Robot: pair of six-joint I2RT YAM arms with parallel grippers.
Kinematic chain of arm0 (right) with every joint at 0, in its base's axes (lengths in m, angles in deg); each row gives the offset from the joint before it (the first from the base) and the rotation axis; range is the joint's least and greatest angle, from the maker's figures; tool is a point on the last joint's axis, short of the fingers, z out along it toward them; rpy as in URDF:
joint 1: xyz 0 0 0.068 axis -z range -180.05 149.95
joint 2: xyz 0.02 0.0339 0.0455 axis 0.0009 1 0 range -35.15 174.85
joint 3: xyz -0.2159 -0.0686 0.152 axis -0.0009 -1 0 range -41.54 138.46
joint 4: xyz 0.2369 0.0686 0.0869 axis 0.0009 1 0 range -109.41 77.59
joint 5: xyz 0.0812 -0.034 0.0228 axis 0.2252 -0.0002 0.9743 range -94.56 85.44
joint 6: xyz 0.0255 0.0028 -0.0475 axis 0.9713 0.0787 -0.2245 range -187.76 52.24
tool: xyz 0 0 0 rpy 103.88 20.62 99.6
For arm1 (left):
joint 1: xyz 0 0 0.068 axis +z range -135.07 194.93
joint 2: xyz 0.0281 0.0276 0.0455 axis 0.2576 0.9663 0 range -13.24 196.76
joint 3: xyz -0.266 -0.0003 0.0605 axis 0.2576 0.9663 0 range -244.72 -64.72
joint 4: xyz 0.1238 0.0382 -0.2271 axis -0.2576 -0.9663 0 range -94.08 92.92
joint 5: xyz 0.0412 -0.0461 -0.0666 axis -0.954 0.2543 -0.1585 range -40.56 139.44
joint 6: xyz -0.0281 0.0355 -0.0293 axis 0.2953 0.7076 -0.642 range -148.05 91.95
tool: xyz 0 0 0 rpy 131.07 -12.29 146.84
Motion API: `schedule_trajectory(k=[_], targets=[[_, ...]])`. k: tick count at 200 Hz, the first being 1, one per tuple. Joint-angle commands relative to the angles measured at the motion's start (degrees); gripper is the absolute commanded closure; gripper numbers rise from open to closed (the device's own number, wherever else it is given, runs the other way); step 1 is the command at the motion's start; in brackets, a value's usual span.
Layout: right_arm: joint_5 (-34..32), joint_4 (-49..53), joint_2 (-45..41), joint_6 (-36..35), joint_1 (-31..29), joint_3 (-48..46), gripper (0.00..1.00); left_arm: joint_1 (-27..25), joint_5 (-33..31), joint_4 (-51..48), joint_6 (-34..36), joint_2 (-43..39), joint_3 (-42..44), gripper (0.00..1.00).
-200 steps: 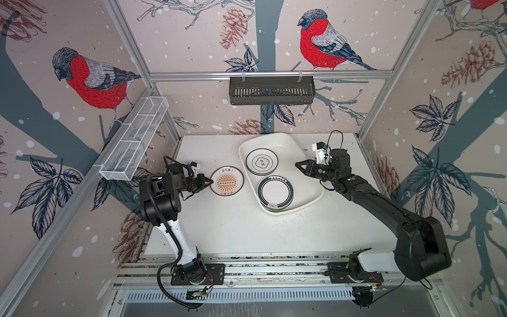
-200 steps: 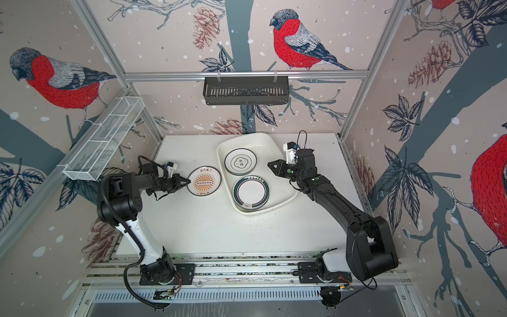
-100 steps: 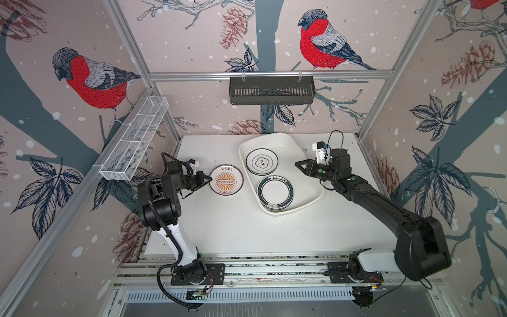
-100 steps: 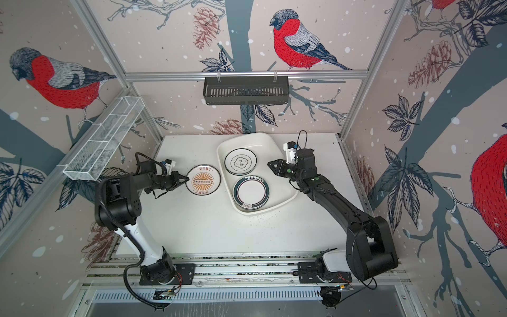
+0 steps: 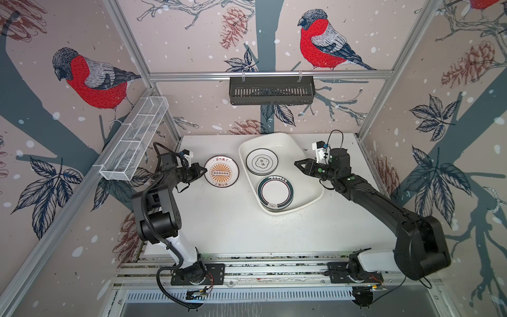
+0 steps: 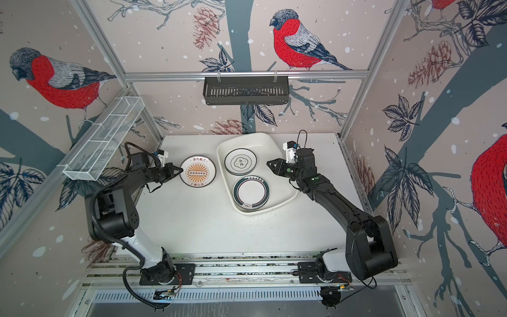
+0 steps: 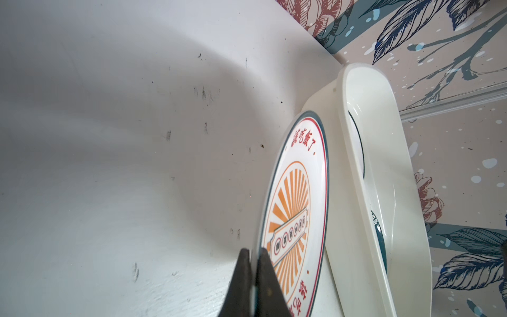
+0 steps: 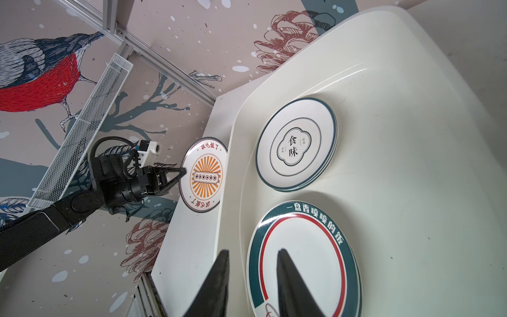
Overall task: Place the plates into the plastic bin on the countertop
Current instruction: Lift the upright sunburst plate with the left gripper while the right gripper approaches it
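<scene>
A white plate with an orange sunburst centre is just left of the plastic bin on the countertop. It is tilted, its left edge raised. My left gripper is shut on that raised rim. In the bin lie an emblem plate and a dark-banded plate. My right gripper hovers over the bin's right side, open and holding nothing.
A black slotted basket hangs on the back wall. A white wire-mesh basket juts from the left wall above my left arm. Aluminium frame posts stand at the countertop's back corners.
My left gripper has drawn the sunburst plate slightly back and tipped it up. The right gripper's jaws have spread a little wider; that arm has stayed in place.
</scene>
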Motion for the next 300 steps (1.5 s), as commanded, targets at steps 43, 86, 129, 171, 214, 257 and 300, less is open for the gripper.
schedule_trajectory(k=[43, 86, 129, 171, 214, 257, 300], targets=[[0.41, 0.16, 2.41, -2.20, -1.81, 3.10, 0.68, 0.14, -3.31, -0.77, -2.25, -5.05, -3.05, 1.00], [1.08, -0.30, 3.93, -2.22, -2.75, 4.24, 0.68, 0.13, -4.20, 0.03, -3.37, -7.85, -3.87, 1.00], [2.00, -2.43, 5.26, -1.33, -3.39, 4.49, 0.69, -0.08, -3.71, 2.10, -4.93, -11.08, -3.74, 1.00], [2.52, -4.75, 7.16, -0.04, -4.75, 5.63, 0.69, -2.78, 2.87, 3.24, -5.14, -10.92, -2.98, 1.00], [-0.19, -6.85, 10.45, 2.17, -7.14, 6.71, 0.66, -6.06, 6.92, 4.51, -4.82, -11.68, -2.74, 1.00], [1.56, -11.96, 14.66, 4.56, -10.14, 8.18, 0.64, -10.33, 9.41, 5.53, -3.81, -12.74, -2.56, 1.00], [2.21, -17.52, 15.81, 6.00, -12.03, 7.69, 0.64, -13.58, 12.37, 5.15, -1.63, -12.07, -3.02, 1.00]])
